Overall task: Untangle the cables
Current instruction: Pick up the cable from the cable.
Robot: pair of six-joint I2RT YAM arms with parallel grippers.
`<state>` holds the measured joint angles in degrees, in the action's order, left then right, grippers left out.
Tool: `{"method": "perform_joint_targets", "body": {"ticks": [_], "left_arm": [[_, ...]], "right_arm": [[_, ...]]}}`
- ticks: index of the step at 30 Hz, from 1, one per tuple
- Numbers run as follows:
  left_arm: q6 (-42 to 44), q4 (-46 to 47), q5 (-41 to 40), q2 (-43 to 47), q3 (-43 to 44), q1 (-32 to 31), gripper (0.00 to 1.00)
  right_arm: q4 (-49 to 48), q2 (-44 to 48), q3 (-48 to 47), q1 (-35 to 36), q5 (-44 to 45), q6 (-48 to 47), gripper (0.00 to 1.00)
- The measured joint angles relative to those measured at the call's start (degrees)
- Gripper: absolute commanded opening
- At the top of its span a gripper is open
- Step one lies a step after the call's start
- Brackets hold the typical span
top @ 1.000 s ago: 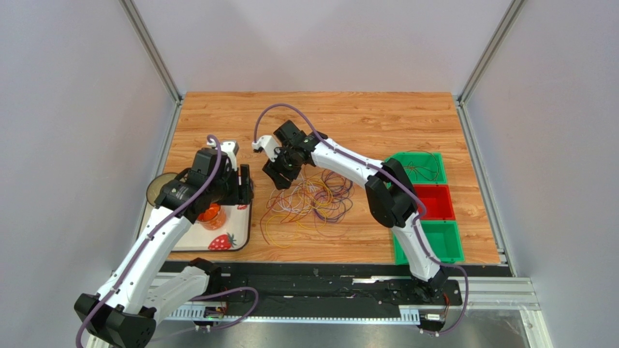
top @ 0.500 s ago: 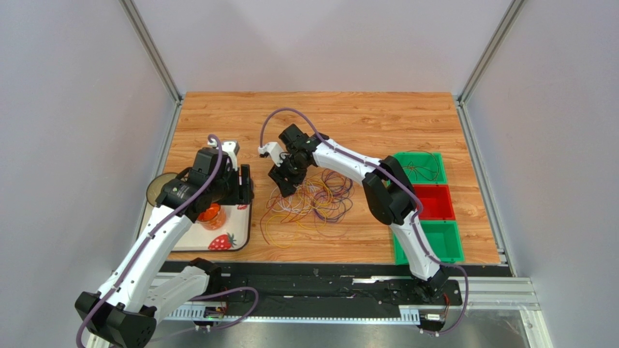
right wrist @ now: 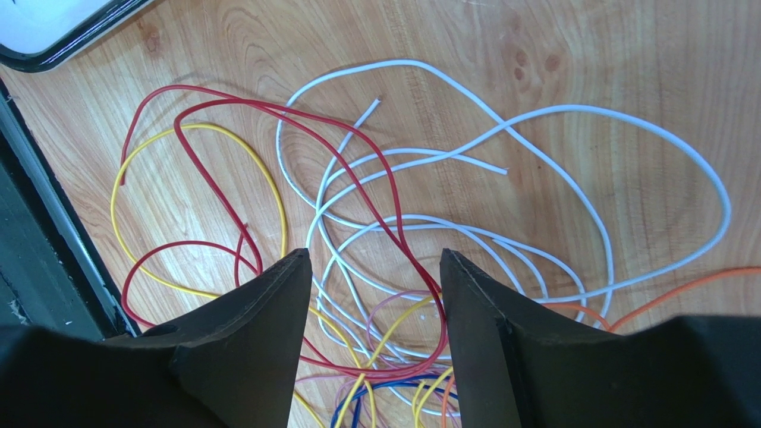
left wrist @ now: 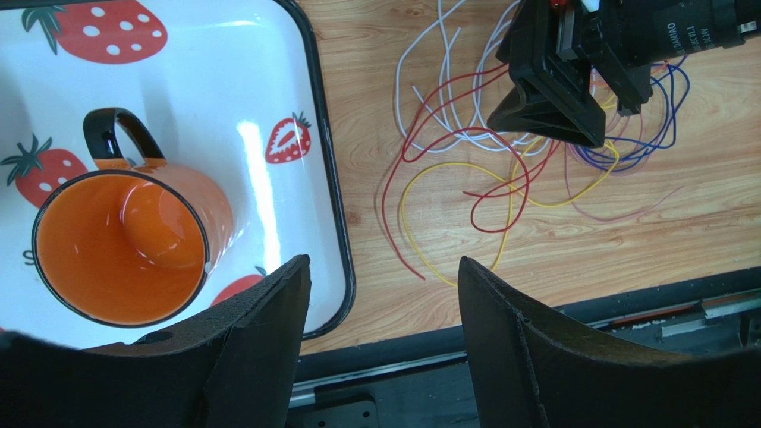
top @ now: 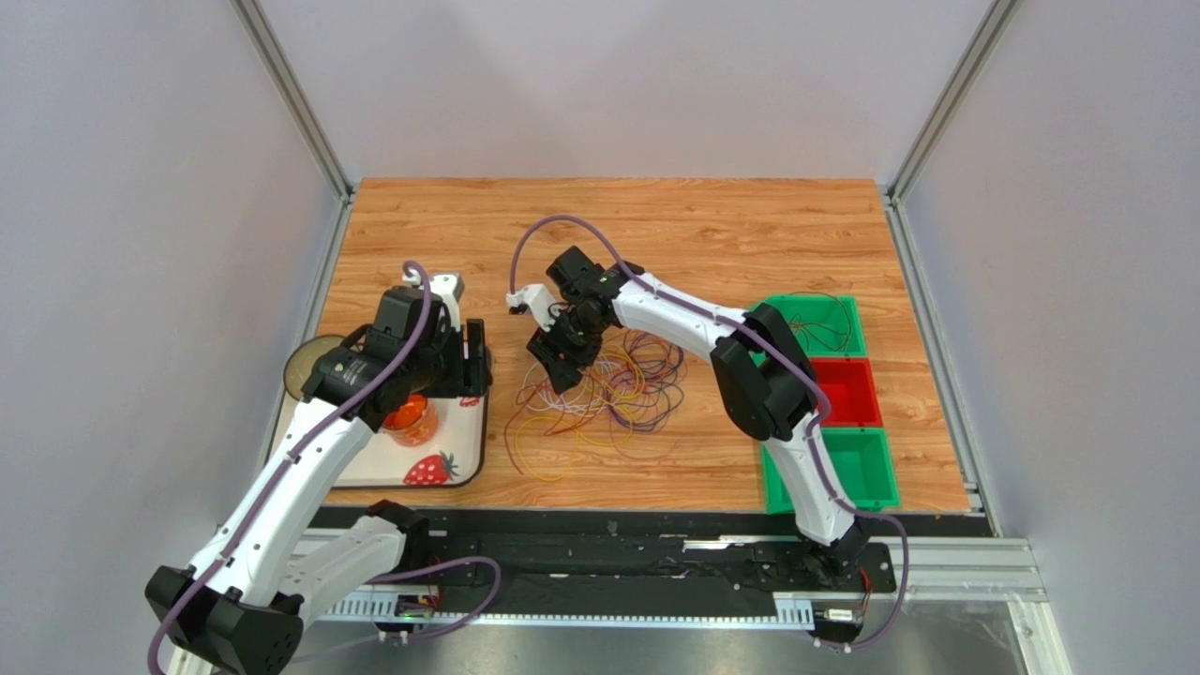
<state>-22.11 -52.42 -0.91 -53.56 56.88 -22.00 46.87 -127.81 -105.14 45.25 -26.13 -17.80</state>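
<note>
Table [top: 789,225]: wood-grain top, smooth, low satin sheen. Cables [top: 606,391]: thin, smooth plastic sheathing, slightly glossy. Tray [left wrist: 223,53]: glossy white, enamel-like, with a bright reflection streak. Mug [left wrist: 116,241]: glossy glaze inside and out. Fingers [right wrist: 241,357] of right gripper [right wrist: 372,259]: matt black plastic, finely grained. Bins [top: 845,471]: smooth plastic.

The counter [top: 733,225] is a board with a light brown wood grain, seen from above. A plain pale grey rear wall [top: 620,85] closes it at 12 o'clock. One side wall [top: 127,281] of the same colour stands at 9 o'clock and the other side wall [top: 1085,281] at 3 o'clock. An aluminium post [top: 292,96] rises from the corner at 11 o'clock, and a second post [top: 951,96] from the corner at 1 o'clock. At 6 o'clock a black strip [top: 606,522] borders the counter, and nearer than it lies a silver metal rail [top: 676,608]. The light is soft and even, with only faint shadows on the wood.
</note>
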Motion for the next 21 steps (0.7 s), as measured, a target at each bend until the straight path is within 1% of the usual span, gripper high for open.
{"method": "perform_joint_targets", "body": {"ticks": [4,10,18,21], "left_arm": [[0.0,0.0,0.02,0.04,0.0,0.0,0.7],[0.0,0.0,0.02,0.15,0.0,0.02,0.7],[0.0,0.0,0.02,0.15,0.0,0.02,0.7],[0.0,0.0,0.02,0.17,0.0,0.0,0.7]], "right_arm": [[-0.09,0.02,0.28,0.94,0.7,0.2,0.57],[-0.26,0.02,0.31,2.64,2.01,0.44,0.51],[-0.59,0.02,0.74,2.99,4.63,0.63,0.51],[-0.83,0.0,1.27,2.99,5.64,0.7,0.46]]}}
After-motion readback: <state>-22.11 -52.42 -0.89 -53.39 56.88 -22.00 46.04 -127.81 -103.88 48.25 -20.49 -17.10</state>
